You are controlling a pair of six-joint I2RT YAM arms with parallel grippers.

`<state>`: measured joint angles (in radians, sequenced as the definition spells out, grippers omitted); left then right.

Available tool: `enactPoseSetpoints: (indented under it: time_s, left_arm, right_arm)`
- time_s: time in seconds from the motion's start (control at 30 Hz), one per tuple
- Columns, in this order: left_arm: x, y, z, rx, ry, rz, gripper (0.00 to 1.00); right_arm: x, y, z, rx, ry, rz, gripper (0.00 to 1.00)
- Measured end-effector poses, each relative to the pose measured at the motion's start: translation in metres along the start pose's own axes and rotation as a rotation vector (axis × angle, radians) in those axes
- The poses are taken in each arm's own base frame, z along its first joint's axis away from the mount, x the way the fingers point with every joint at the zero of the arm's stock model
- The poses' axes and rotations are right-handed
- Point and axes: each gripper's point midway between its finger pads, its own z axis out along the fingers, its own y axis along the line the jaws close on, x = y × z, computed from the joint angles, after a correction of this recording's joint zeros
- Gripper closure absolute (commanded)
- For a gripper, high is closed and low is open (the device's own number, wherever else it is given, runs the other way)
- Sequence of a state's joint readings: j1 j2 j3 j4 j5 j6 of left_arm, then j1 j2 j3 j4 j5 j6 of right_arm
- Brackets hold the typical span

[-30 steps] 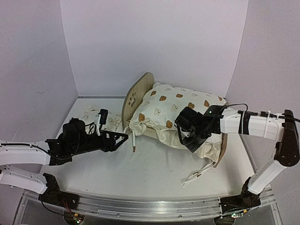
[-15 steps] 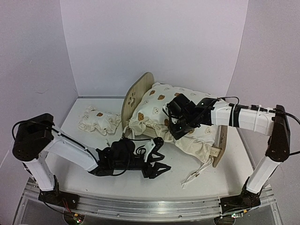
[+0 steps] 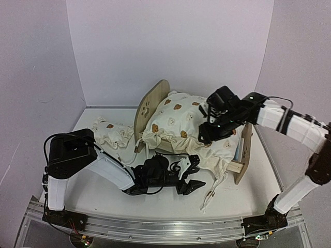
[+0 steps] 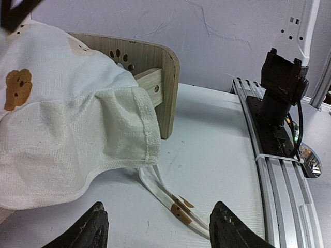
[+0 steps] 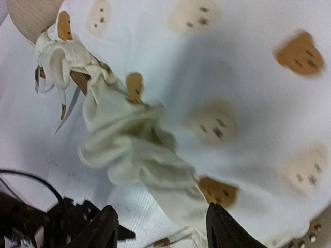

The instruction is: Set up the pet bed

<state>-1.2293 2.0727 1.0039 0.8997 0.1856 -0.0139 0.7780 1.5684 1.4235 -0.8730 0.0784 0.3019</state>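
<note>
Left claw point(image 3: 198, 184) — nearer pet bed point(image 3: 150, 106)

- Bed point(image 3: 155, 95): light wood, with a paw-print cutout in the headboard.
- Cushion point(image 3: 191, 116): cream, printed with brown and white bear faces.
- Pillow point(image 3: 108, 132): cream, with the same bear print.
- Ties point(image 4: 173, 204): cream with brown marks.
- Table point(image 3: 248, 191): white.
- Walls point(image 3: 170, 41): pale lilac.

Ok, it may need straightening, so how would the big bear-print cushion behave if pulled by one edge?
Probably floppy: the cushion sags over the pet bed and bunches in folds. An edge pull would likely stretch it, not shift it whole. Its trailing ties may snag.
</note>
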Motion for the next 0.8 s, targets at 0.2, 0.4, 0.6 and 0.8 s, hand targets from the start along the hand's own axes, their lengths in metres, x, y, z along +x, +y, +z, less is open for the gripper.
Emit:
enactPoseSetpoints:
  time_s: [0.2, 0.4, 0.6, 0.8]
  left_arm:
    - [0.002, 0.003, -0.011, -0.026, 0.002, 0.004, 0.35]
    - [0.007, 0.002, -0.019, -0.033, 0.013, -0.026, 0.37]
    - [0.010, 0.001, -0.029, -0.034, 0.023, -0.054, 0.39]
    - [0.002, -0.001, -0.032, -0.028, 0.009, -0.071, 0.41]
  right_arm:
    - [0.104, -0.033, -0.058, 0.014, 0.045, 0.148, 0.47]
    - [0.188, -0.023, 0.000, 0.119, 0.208, 0.212, 0.58]
    - [0.211, -0.033, 0.048, 0.199, 0.118, 0.424, 0.84]
    - [0.208, -0.029, 0.075, 0.195, 0.051, 0.552, 0.78]
